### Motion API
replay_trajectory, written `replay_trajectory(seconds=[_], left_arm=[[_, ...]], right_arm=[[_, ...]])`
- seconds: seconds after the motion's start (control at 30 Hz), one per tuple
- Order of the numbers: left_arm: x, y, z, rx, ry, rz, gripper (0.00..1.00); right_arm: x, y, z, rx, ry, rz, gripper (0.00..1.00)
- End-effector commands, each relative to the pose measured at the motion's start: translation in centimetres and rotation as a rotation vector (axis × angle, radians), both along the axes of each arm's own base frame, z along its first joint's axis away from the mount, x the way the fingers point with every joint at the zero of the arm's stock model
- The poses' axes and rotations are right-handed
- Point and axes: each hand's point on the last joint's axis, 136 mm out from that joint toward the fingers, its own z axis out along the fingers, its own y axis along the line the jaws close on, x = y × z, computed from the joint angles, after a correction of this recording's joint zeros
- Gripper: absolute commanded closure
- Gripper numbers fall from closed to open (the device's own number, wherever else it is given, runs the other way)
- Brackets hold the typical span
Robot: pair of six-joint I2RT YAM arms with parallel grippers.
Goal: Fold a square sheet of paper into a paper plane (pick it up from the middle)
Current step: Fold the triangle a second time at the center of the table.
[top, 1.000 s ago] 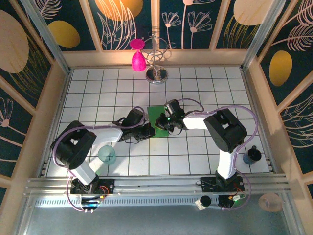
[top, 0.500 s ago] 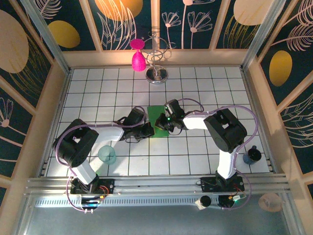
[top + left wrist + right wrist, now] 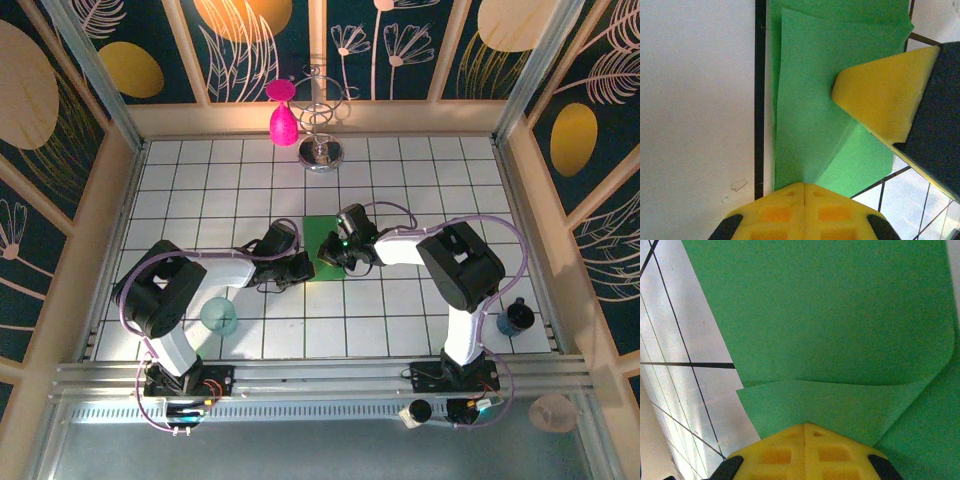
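pink teardrop (image 3: 283, 122) seen far centre, beside wire stand (image 3: 322, 152) | teal cup (image 3: 219, 316) placed near left | dark cup (image 3: 516, 318) placed near right

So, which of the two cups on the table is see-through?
The teal cup by the left arm; the dark blue cup near the right arm is opaque.

The square sheet of paper (image 3: 319, 232) is plain bright green. The table (image 3: 400, 180) is white, ruled with a black grid. The left claw (image 3: 805, 186) and right claw (image 3: 806, 426) are yellow, edged in black. The teardrop-shaped object (image 3: 283, 125) is pink and the cup (image 3: 219, 316) translucent teal. The walls (image 3: 420, 50) are navy with gold ovals and pale leaf outlines.
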Motion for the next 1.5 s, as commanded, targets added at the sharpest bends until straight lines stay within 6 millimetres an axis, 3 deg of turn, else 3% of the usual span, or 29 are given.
replay_trajectory(seconds=[0.0, 0.17, 0.4, 0.53, 0.73, 1.13, 1.47], left_arm=[[-0.1, 0.4, -0.7, 0.037, 0.014, 0.006, 1.0], [-0.1, 0.9, -0.7, 0.064, 0.011, 0.017, 1.0], [-0.3, 1.1, -0.9, 0.073, 0.02, 0.014, 1.0], [-0.3, 1.0, -0.8, 0.072, 0.019, 0.012, 1.0], [-0.3, 1.2, -0.6, 0.075, 0.016, 0.015, 1.0], [1.2, 0.1, 3.9, -0.003, -0.089, 0.021, 1.0], [0.9, 0.3, 1.9, 0.027, -0.041, 0.026, 1.0]], right_arm=[[-0.3, -0.3, 0.1, -0.016, -0.005, -0.014, 0.93], [0.0, -0.1, 0.7, -0.009, -0.027, -0.006, 0.93], [0.3, 0.6, 4.0, 0.042, -0.128, 0.037, 0.93], [-0.8, 1.3, 2.9, 0.016, -0.104, 0.089, 0.93], [-1.4, 0.8, 0.6, -0.03, -0.043, 0.081, 0.93], [-1.5, 0.1, -1.4, -0.072, 0.01, 0.067, 0.94], [-1.0, 0.5, -0.4, -0.025, -0.006, 0.059, 0.94]])
